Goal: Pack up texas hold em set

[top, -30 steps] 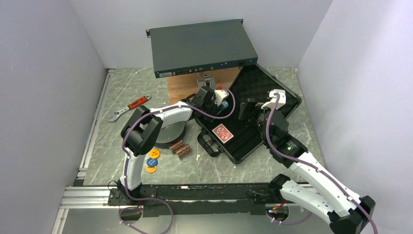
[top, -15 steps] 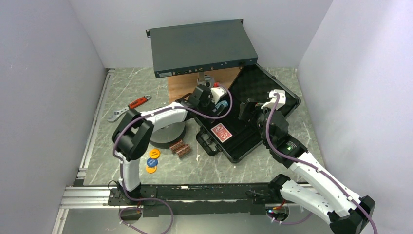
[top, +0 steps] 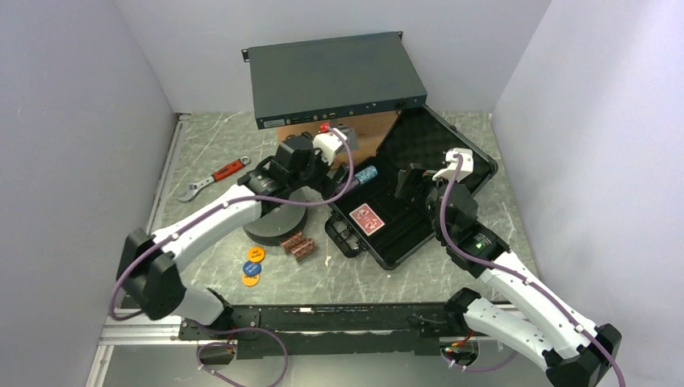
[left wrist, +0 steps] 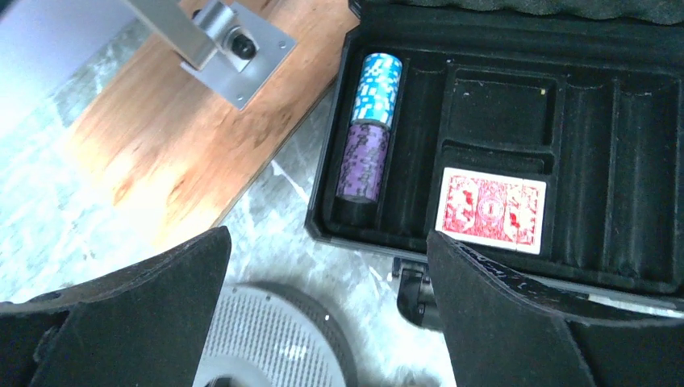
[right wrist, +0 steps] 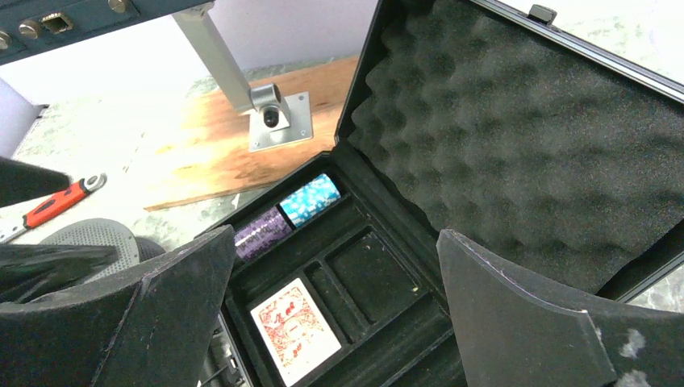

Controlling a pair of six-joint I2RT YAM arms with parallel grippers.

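Note:
The black case (top: 419,238) lies open at centre right, its egg-crate foam lid (right wrist: 524,137) leaning back. A teal chip stack (left wrist: 379,76) and a purple chip stack (left wrist: 363,161) lie end to end in its left slot, and the red-backed card deck (left wrist: 490,210) lies in a pocket. Brown chip stacks (top: 298,244) and the orange (top: 256,254), blue (top: 251,267) and yellow (top: 251,280) discs lie on the table. My left gripper (top: 280,179) is open and empty over the spool, left of the case. My right gripper (top: 407,184) is open and empty above the case tray.
A dark grey round spool (top: 278,218) sits under my left gripper. A flat teal-grey metal box (top: 335,76) stands on a post over a wooden board (top: 302,143) at the back. A red-handled wrench (top: 216,177) lies at the left. The case handle (top: 343,238) sticks out toward the chips.
My left gripper has pulled back left out of the case to above the spool, leaving the teal stack in the slot. The right arm has not moved.

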